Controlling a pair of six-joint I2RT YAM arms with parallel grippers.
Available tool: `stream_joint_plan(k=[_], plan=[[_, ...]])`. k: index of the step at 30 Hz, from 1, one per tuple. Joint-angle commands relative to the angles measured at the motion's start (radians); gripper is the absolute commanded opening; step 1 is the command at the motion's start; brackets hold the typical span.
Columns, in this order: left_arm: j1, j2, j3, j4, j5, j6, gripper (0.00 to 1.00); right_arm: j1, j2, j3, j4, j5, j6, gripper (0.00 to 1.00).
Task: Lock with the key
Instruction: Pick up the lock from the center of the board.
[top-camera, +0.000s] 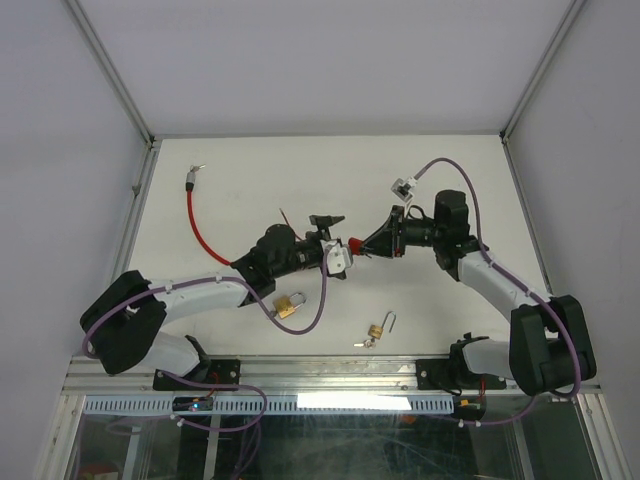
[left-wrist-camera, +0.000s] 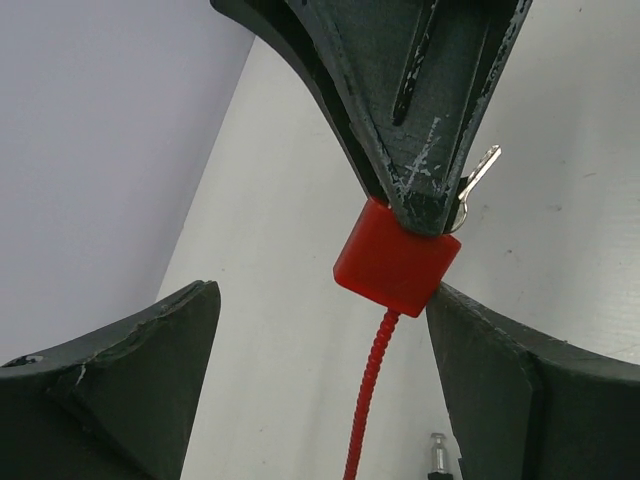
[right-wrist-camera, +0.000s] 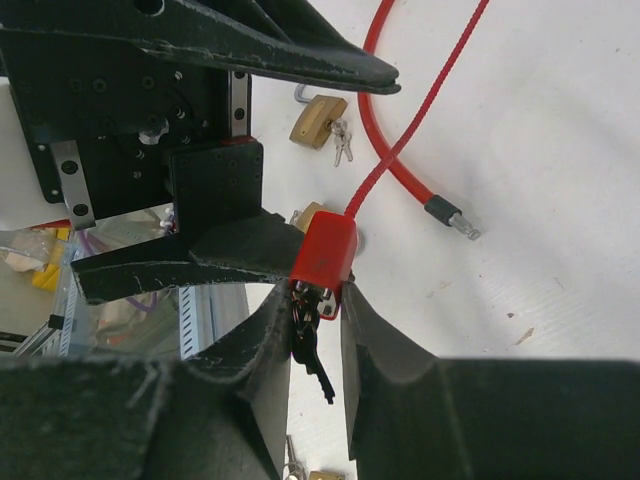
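Note:
The lock is a red block (top-camera: 353, 243) with a red ribbed cable (top-camera: 205, 240) trailing left across the table. My right gripper (top-camera: 364, 244) is shut on the block, its fingers (right-wrist-camera: 372, 335) clamping it from both sides (right-wrist-camera: 325, 250). A dark bunch of keys (right-wrist-camera: 312, 348) hangs from the block's underside between those fingers, and a silver key (left-wrist-camera: 480, 175) shows behind them. My left gripper (top-camera: 338, 242) is open around the block (left-wrist-camera: 395, 258). One left finger (left-wrist-camera: 520, 380) sits against the block's corner, the other (left-wrist-camera: 120, 380) stands well apart.
The end of a separate, thicker red cable with its metal pin (top-camera: 196, 172) lies at the far left. A brass padlock (top-camera: 290, 305) lies under the left arm. A second brass padlock with keys (top-camera: 380, 328) lies near the front edge. A small grey fitting on the arm's purple cable lies behind the right gripper.

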Motion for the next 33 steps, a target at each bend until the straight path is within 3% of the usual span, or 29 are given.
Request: stream_joint_plan(k=[1, 24, 29, 33], plan=[[0.002, 0.013, 0.050, 0.020, 0.092, 0.012, 0.83, 0.012, 0.004, 0.060, 0.019, -0.041, -0.026, 0.00], [0.000, 0.075, 0.088, 0.010, 0.121, -0.026, 0.45, 0.032, 0.020, 0.078, -0.041, -0.028, -0.073, 0.00], [-0.001, 0.074, 0.085, 0.015, 0.121, -0.037, 0.47, 0.035, 0.025, 0.087, -0.064, -0.028, -0.073, 0.00], [-0.006, 0.069, 0.078, 0.032, 0.114, -0.042, 0.57, 0.036, 0.027, 0.092, -0.081, -0.028, -0.073, 0.00]])
